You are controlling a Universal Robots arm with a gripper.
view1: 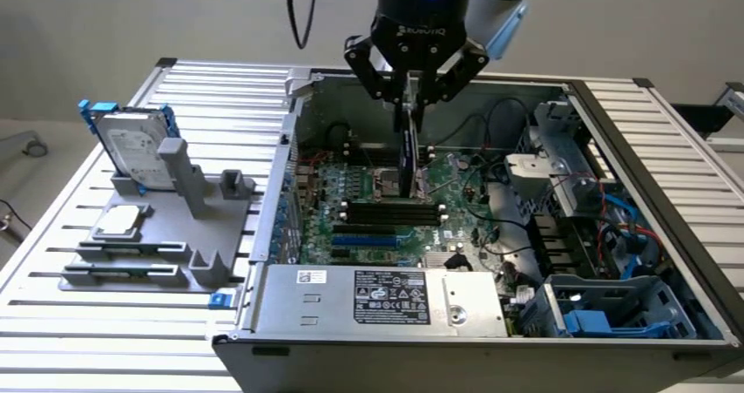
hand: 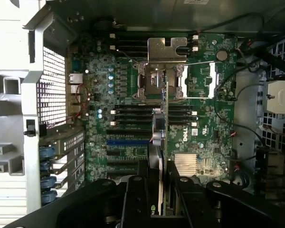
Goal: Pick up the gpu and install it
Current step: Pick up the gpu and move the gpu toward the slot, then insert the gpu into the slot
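Silver hard drive with blue rails stands in a grey fixture on the slatted worktop, at the exterior view's left, well apart from the action. Open PC case fills the middle and right. White label on the power supply, print too small to read.

Upper centre: tool, marked "ROBOTIQ", hangs over the motherboard, its fingers closed on the upper edge of the gpu. Card stands on edge, long axis running level from front to back beneath the tool, above the socket and the black memory slots. Blue slot lies lower left of the card. Can't tell if the lower edge touches the board.

Wrist view: tool grips the gpu edge-on, a thin green line crossing the slot rows at about a right angle. "DELL" reads on the board just beside it.
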